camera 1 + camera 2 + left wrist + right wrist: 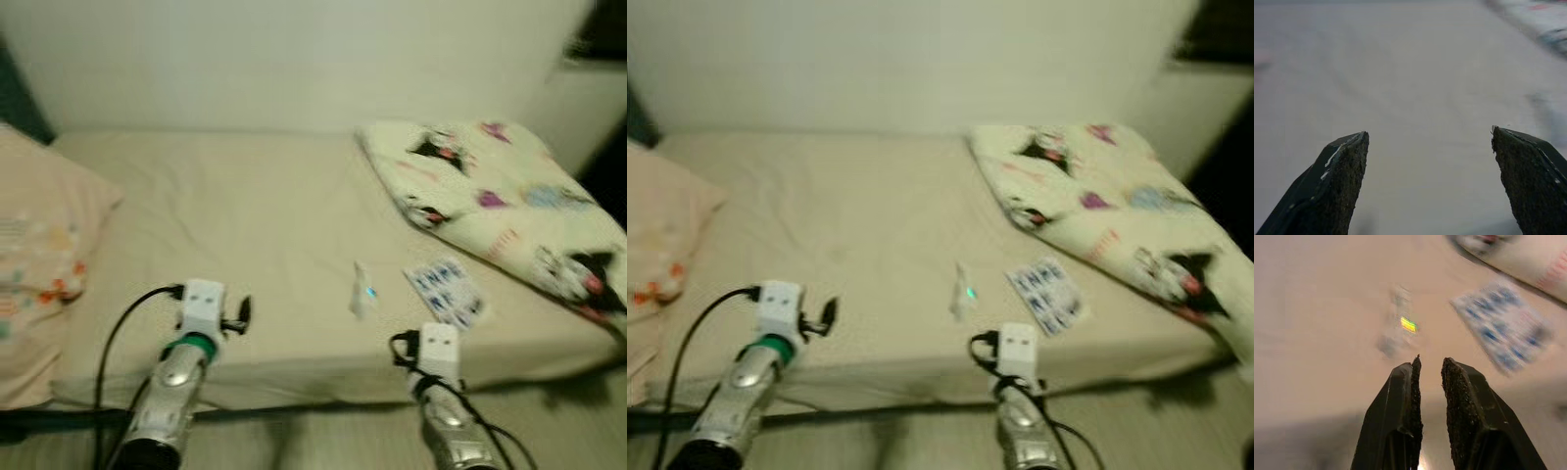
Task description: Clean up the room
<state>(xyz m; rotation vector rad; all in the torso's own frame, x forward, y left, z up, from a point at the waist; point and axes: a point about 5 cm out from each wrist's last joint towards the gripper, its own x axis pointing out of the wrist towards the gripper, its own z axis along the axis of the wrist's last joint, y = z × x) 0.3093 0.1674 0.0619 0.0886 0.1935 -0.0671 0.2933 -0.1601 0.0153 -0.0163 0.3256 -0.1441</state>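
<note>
We stand at the near edge of the bed (pixel 255 225), both arms raised over the mattress. Two pieces of litter lie on the sheet ahead of the right arm: a small clear wrapper (pixel 362 290) with a glinting spot, and just beside it, toward the folded blanket (pixel 500 196), a flat blue-and-white packet (pixel 446 292). A pillow (pixel 39 255) sits at the left end.

Our right tool (pixel 1427 369) has its fingers nearly together, only a narrow gap between them, and grips nothing; in its wrist view the wrapper lies just ahead and the packet off to one side. Our left tool (pixel 1427 142) has its fingers wide apart over bare sheet, holding nothing.

We judge both pieces very light and thin. The wrapper looks like crinkly film: soft, slippery, apt to skid or flutter if we nudge it. We would pinch it across its narrow middle, pressing slightly into the soft mattress so the fingers get under the film. The packet looks flat and flexible; an edge or corner gives the best hold, since it lies flush on the sheet. Neither seems fragile. The right tool needs to spread first.
</note>
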